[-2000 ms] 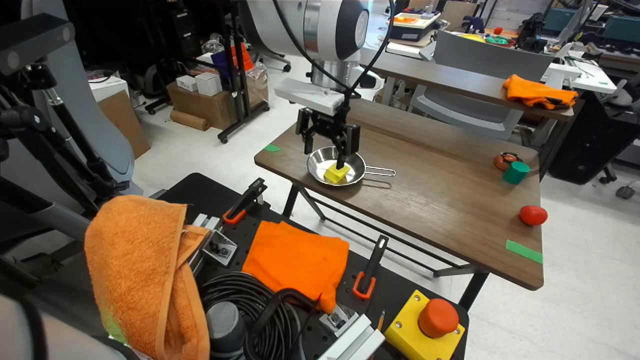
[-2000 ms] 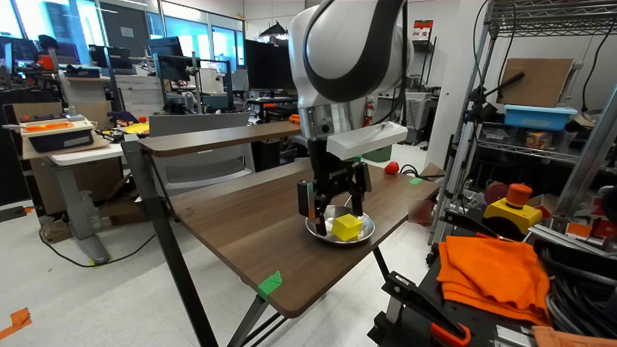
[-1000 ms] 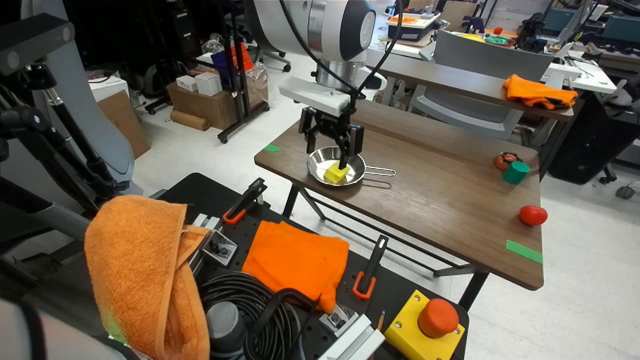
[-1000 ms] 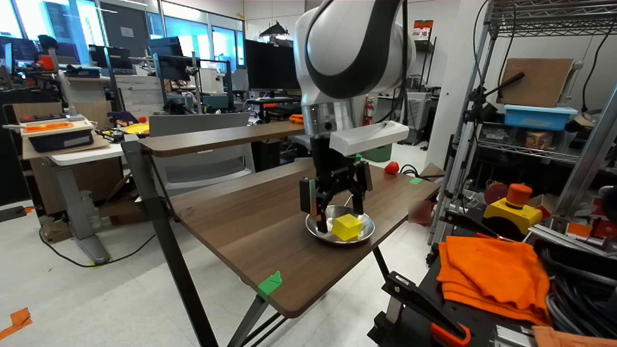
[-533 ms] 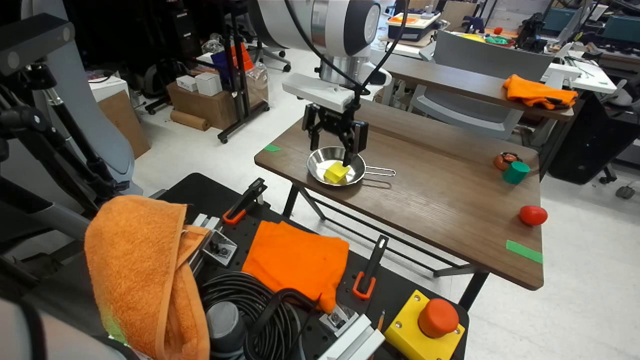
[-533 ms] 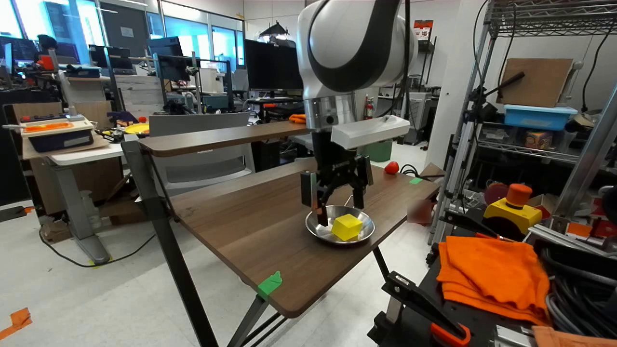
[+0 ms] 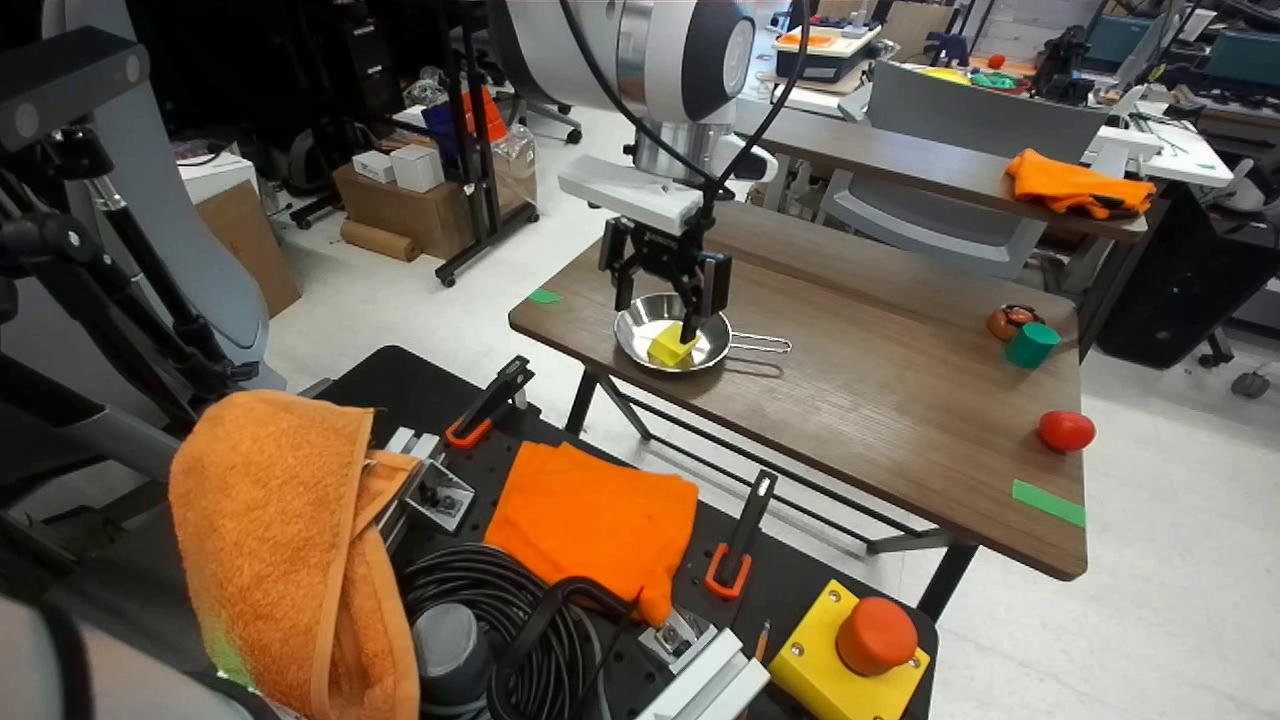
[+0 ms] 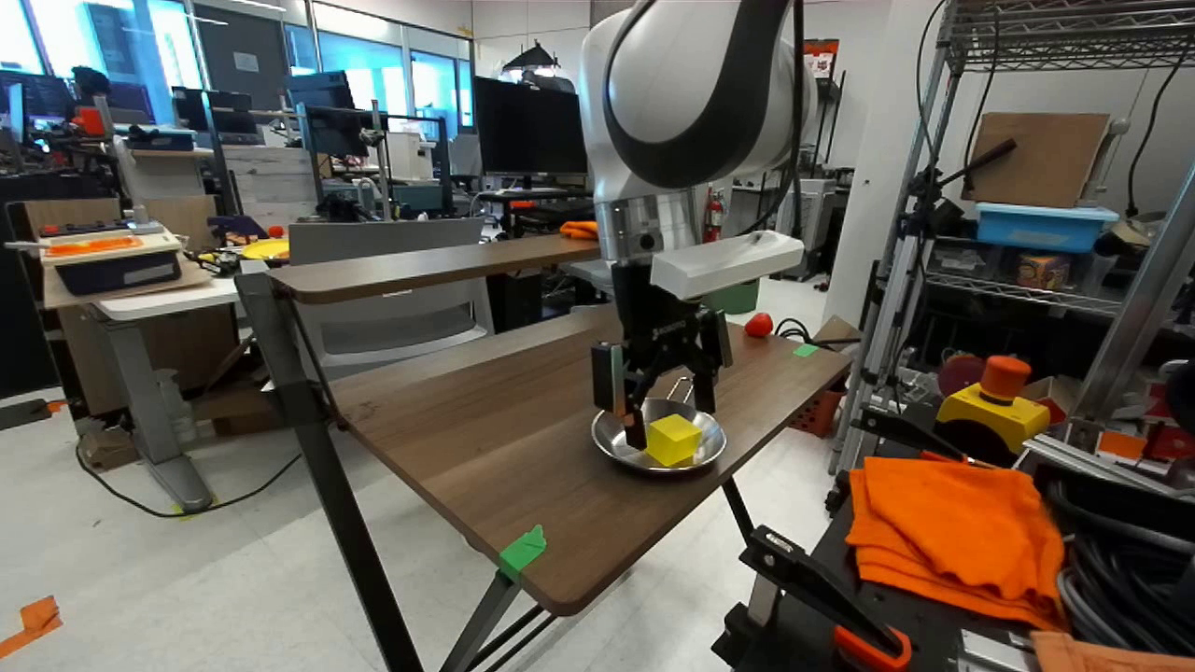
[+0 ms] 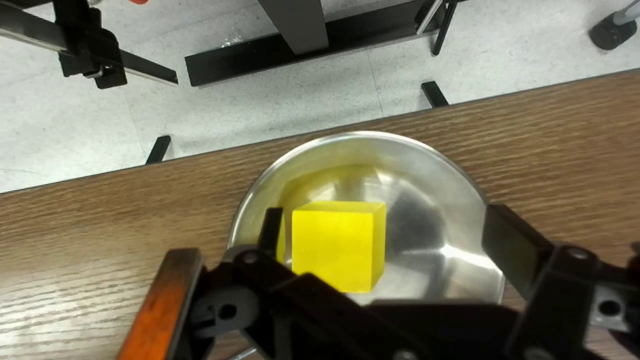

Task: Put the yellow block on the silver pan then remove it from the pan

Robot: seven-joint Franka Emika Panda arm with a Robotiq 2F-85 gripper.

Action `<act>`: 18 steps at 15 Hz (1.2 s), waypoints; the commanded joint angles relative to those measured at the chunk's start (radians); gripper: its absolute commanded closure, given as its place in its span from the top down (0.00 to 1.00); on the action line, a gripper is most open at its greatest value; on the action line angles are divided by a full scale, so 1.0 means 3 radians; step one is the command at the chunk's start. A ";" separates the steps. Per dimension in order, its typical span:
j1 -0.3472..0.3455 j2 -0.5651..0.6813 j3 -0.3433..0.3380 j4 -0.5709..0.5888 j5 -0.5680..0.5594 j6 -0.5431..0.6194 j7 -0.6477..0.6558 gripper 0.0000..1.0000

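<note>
The bright yellow block (image 9: 332,247) rests inside the silver pan (image 9: 420,162), toward the left of it in the wrist view. My gripper (image 9: 385,225) is open around the block, one finger on either side. The left finger stands close beside the block with a thin gap. A wide strip of bare pan separates the block from the right finger. In both exterior views the gripper (image 7: 656,318) (image 8: 670,422) points down over the pan (image 7: 632,335), its fingertips low beside the block (image 7: 666,349) (image 8: 674,441). One finger partly covers the block in an exterior view.
The pan's wire handle (image 7: 760,343) sticks out along the brown table (image 7: 860,400), whose edge runs close past the pan. At the table's far end are a red round object (image 7: 1067,431), a green cup (image 7: 1032,345) and an orange-brown round thing (image 7: 1012,320). A black cart stands alongside.
The open gripper rose off the pan, then came down again over the last half second, shifting slightly sideways. Block and pan have stayed in place.
</note>
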 commanded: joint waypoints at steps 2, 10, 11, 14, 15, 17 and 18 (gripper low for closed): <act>0.0036 -0.0175 -0.0083 -0.0117 -0.0115 0.0032 0.0121 1.00; -0.0068 -0.0409 -0.0051 -0.0262 -0.0037 0.0056 0.0009 1.00; -0.0072 -0.0432 -0.0058 -0.0279 -0.0039 0.0043 0.0025 1.00; -0.0021 -0.0481 -0.0137 -0.0307 -0.0163 0.0005 0.0201 1.00; -0.0032 -0.0500 -0.0147 -0.0314 -0.0167 0.0004 0.0213 1.00; -0.0149 -0.0543 -0.0070 -0.0333 0.0008 0.0042 0.0007 1.00; -0.0216 -0.0569 -0.0018 -0.0342 0.0121 0.0056 -0.0149 1.00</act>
